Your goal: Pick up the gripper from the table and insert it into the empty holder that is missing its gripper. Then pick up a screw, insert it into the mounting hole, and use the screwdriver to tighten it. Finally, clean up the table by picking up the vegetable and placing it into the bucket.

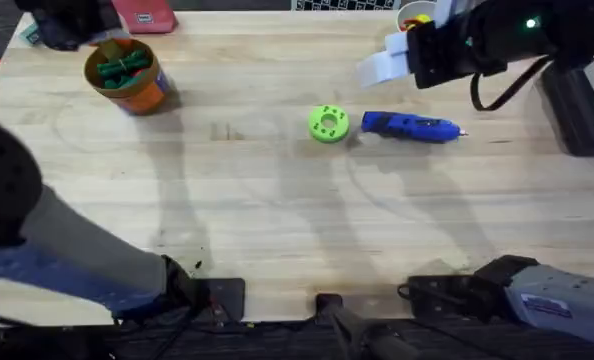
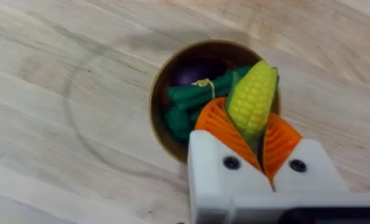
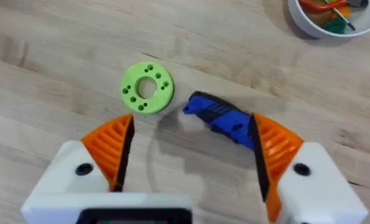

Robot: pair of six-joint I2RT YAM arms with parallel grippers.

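Note:
My left gripper [image 2: 250,122] is shut on the vegetable [image 2: 253,93], a yellow corn cob pinched between the orange pads. It hangs just above the far rim of the bucket [image 2: 159,93], an orange-brown tub [image 1: 127,78] holding dark green toy pieces at the table's back left. The blue screwdriver [image 1: 409,126] lies on the table right of centre, tip pointing right. My right gripper [image 3: 191,146] hovers open over the screwdriver [image 3: 221,118], high above it, with nothing between its fingers. The loose gripper piece, the empty holder and the screw are out of view.
A green round disc [image 1: 328,124] lies just left of the screwdriver. A white bowl [image 3: 297,22] with red and yellow bits stands at the back right. A red object [image 1: 145,14] sits behind the bucket. Dark equipment [image 1: 577,110] lines the right edge.

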